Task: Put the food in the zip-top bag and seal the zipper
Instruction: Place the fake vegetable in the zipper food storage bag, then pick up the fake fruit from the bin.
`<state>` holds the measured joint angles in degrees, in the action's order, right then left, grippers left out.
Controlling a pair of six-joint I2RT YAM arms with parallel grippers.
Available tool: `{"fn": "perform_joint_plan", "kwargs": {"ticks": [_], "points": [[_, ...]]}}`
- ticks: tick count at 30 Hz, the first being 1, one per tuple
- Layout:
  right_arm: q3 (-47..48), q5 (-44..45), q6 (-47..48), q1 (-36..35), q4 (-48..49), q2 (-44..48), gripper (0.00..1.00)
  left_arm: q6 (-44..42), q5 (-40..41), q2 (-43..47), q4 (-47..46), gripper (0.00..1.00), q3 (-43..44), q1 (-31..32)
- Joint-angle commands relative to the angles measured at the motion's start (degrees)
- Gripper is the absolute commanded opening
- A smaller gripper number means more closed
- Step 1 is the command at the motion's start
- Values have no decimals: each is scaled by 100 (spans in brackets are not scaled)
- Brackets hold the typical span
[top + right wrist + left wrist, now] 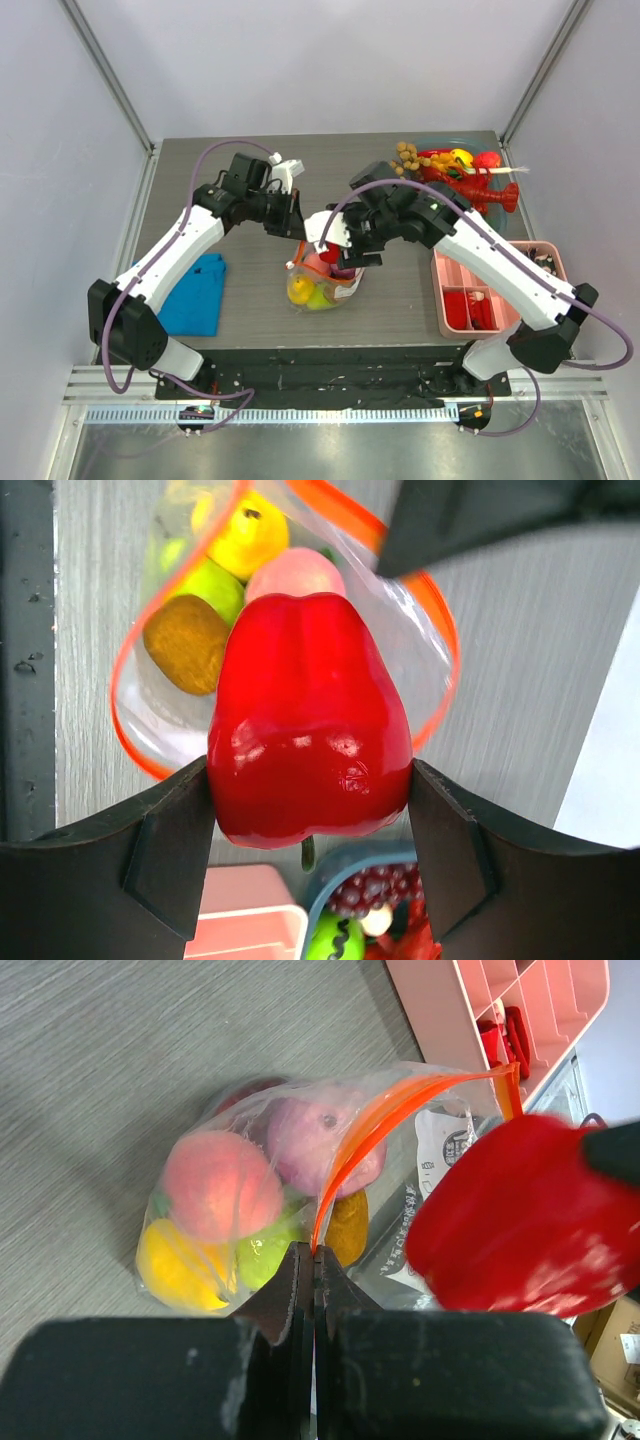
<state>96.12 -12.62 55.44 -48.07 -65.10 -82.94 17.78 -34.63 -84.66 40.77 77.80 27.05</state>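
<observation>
The clear zip-top bag (322,288) lies mid-table with its mouth held open. Its orange-red zipper (375,1125) runs up from my left gripper (316,1252), which is shut on that strip at the bag's edge. Inside lie several pieces of food: a pink fruit (222,1185), a yellow one (175,1265), a green one (262,1255), a purple one (320,1135) and a brown one (180,630). My right gripper (310,780) is shut on a glossy red pepper (310,725), which hangs just above the orange-rimmed mouth (135,750).
A pink compartment tray (500,290) stands at the right. A blue bowl (445,150) at the back right holds more toy food, with a red lobster (480,190) on it. A folded blue cloth (195,295) lies at the left.
</observation>
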Motion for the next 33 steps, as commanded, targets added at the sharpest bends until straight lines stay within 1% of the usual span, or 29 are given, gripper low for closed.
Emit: {"fn": "perform_joint_plan", "kwargs": {"ticks": [1,2,3,5,6,10,14,15,18,19,20,22,23,25,26,28,29,30,32,33], "points": [[179,190,196,-342,165,-363,56,85,-114,-50,-70,0,253,20],[232,199,117,-526,156,-433,62,85,-123,-68,-70,0,262,20],[363,199,64,-606,129,-573,76,85,-123,-77,-52,0,297,20],[591,251,-163,-711,155,-671,85,50,-105,-85,-17,0,332,20],[662,312,-252,-712,190,-750,92,50,-96,-77,-8,0,341,20],[769,664,-595,-712,550,-602,96,32,-79,-24,1,0,289,20],[418,919,-955,-607,990,-172,97,32,-79,-15,-17,0,244,20],[408,928,-1278,-502,1069,-118,97,32,-79,-15,-17,0,236,20],[741,578,-1938,419,1237,-196,98,76,-87,2,-87,0,201,29],[890,211,-2410,1170,1202,-266,98,76,-88,20,-96,0,200,20],[1196,34,-2589,1517,1158,-467,98,85,-88,11,-96,0,183,20],[1400,-283,-3036,2247,1044,-600,97,77,-79,20,-96,0,174,20],[1471,-546,-3135,2850,1000,-653,97,85,-79,37,-96,0,165,20],[1375,-767,-3320,3364,903,-689,95,85,-53,64,-122,0,148,20],[1166,-907,-3425,3853,885,-680,95,85,-44,90,-131,0,139,20],[919,-952,-3531,4330,841,-671,94,94,-35,82,-131,0,139,20],[691,-1014,-3653,4724,806,-706,94,103,-35,64,-131,0,139,20],[594,-1023,-3672,5042,754,-732,93,103,-44,55,-131,0,148,20],[278,-918,-3751,5386,709,-820,93,103,-44,46,-131,0,148,20],[207,-848,-3760,5701,709,-847,93,103,-44,38,-131,0,148,20]]}}
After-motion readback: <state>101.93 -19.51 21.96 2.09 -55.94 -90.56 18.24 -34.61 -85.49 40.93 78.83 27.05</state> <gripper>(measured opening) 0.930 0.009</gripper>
